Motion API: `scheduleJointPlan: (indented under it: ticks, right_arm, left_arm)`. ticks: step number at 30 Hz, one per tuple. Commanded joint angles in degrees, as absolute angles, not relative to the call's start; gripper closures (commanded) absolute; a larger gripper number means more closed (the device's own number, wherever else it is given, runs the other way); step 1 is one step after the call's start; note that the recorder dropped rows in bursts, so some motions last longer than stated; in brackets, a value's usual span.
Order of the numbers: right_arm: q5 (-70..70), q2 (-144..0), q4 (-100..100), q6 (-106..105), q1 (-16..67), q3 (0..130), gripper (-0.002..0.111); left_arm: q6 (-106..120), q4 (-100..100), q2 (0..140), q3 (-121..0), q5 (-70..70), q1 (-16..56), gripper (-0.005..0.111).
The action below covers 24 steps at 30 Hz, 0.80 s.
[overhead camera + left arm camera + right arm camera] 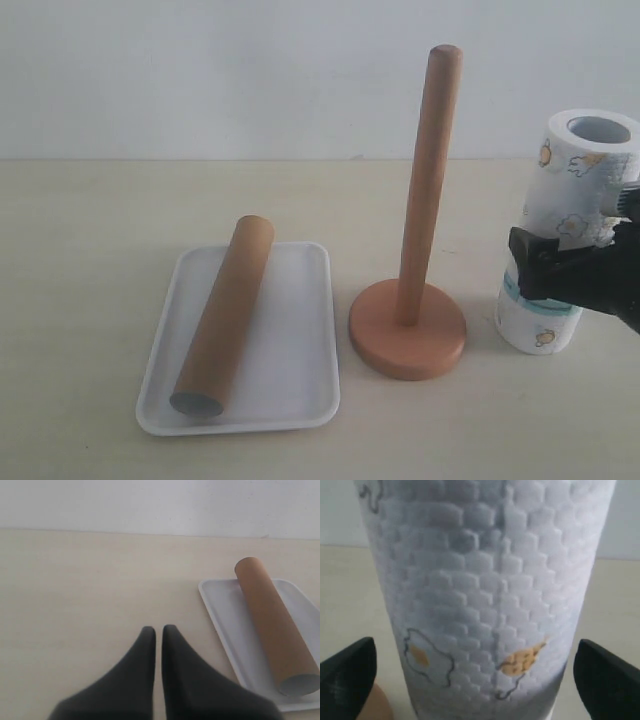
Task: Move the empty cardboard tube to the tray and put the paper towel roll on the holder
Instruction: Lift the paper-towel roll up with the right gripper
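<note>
The tube (225,315) lies in the tray (300,400). The right pincer (475,672) gapes around the roll (580,200) beside the holder (408,335) and must clamp next. The left pincer (158,635) is together.

Tube (225,315) on tray (300,385), holder (408,335) right, roll (560,175) rightmost

Matte black hands
The left hand (158,630) has smooth fingers (142,652) tapering to rounded tips; the right hand (475,652) shows blunt, faintly textured fingers (347,672).
</note>
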<state>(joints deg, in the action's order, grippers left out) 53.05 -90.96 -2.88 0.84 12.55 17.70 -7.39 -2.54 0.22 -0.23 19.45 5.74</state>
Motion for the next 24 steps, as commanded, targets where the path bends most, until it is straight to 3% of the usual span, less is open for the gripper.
scheduleJointPlan:
  ticks: [1, 12, 14, 17, 19, 22, 23, 24]
  right_arm:
    - [53.85, -92.73, -2.88, 1.13, 12.56, 19.10, 0.003]
    - [52.90, -94.77, -4.66, 1.01, 12.56, 20.25, 0.003]
    - [52.90, -94.77, -5.71, 1.01, 12.56, 20.25, 0.009]
    - [52.90, -94.77, -6.09, 0.88, 12.56, 20.25, 0.032]
    - [52.32, -94.77, -6.09, 0.88, 12.56, 20.25, 0.056]
    - [51.65, -94.77, -6.09, 0.88, 12.56, 20.25, 0.101]
    - [51.65, -94.77, -6.24, 1.12, 12.56, 20.25, 0.108]
    - [51.75, -94.77, -6.24, 0.70, 12.56, 20.25, 0.106]
  left_arm:
    - [-7.21, -2.74, 0.00, 0.00, 19.27, 5.61, 0.103]
    - [-7.21, -2.74, 0.00, 0.00, 19.27, 5.61, 0.103]
    - [-7.21, -2.74, 0.00, 0.00, 19.27, 5.61, 0.103]
    - [-7.21, -2.74, 0.00, 0.00, 19.27, 5.61, 0.103]
    - [-7.21, -2.74, 0.00, 0.00, 19.27, 5.61, 0.103]
    - [-7.21, -2.74, 0.00, 0.00, 19.27, 5.61, 0.103]
    - [-7.21, -2.74, 0.00, 0.00, 19.27, 5.61, 0.103]
    - [-7.21, -2.74, 0.00, 0.00, 19.27, 5.61, 0.103]
